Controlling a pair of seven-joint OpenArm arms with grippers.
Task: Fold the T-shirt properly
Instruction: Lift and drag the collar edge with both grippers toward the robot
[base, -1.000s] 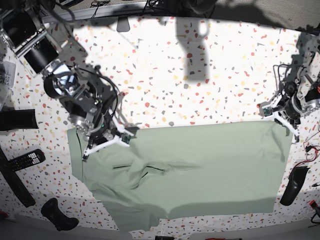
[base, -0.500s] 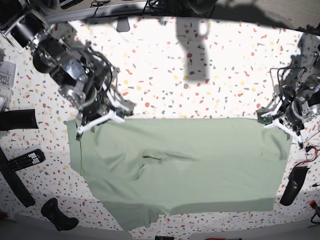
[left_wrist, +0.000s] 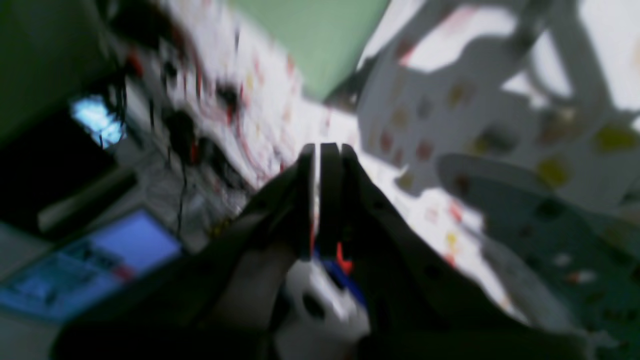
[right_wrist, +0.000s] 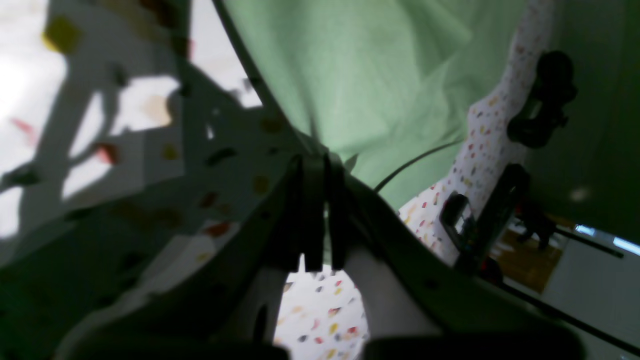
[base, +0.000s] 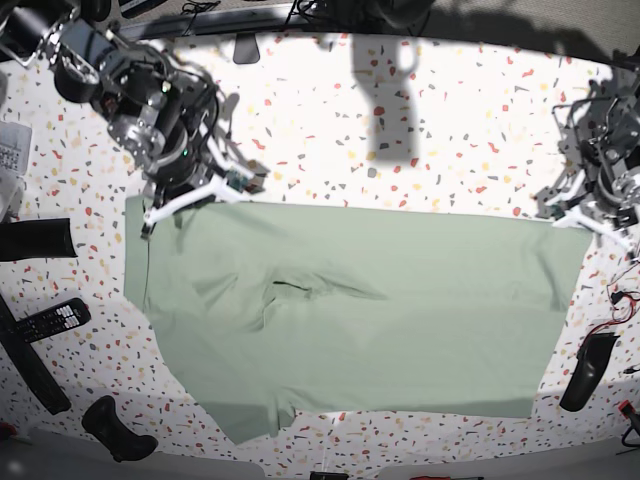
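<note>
Right end effector (base: 192, 196) pinching T-shirt (base: 400, 310) edge (taut) | left end effector (base: 578, 212) closed but empty, arms spread

terrazzo table (base: 450, 130) | remote control (base: 47, 321) left edge | black handle (base: 585, 372) right edge

right gripper (right_wrist: 320, 210) fingers pinched on t-shirt (right_wrist: 370, 75) edge | speckled table (right_wrist: 320, 310) below

Bright overhead glare, hard shadows; wrist cams badly blurred.
</note>
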